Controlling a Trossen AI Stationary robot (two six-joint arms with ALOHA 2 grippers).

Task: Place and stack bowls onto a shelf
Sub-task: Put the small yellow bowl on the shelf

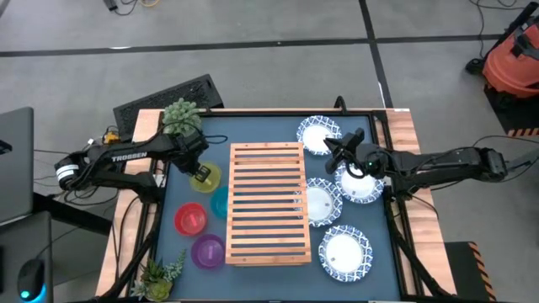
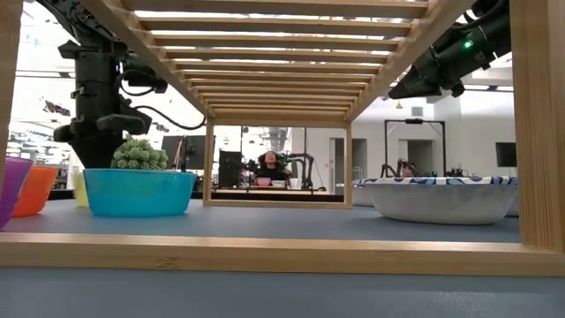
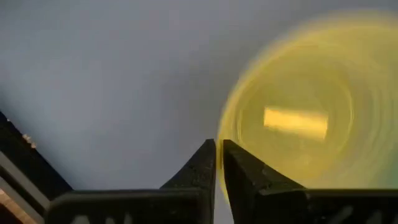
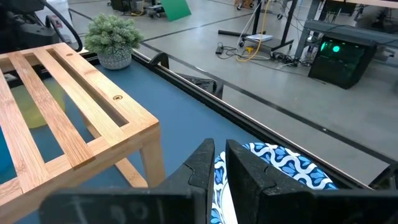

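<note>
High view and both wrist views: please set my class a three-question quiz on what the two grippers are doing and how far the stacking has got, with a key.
1. Multiple choice: the left gripper is shut on the rim of which bowl? A the red bowl, B the yellow bowl, C the purple bowl.
2. True or false: the top of the shelf already carries a bowl.
3. Short answer: what is the right gripper holding?

Key: 1 B. 2 False, its slats are bare. 3 Nothing, it hovers over a blue-patterned white dish.
</note>
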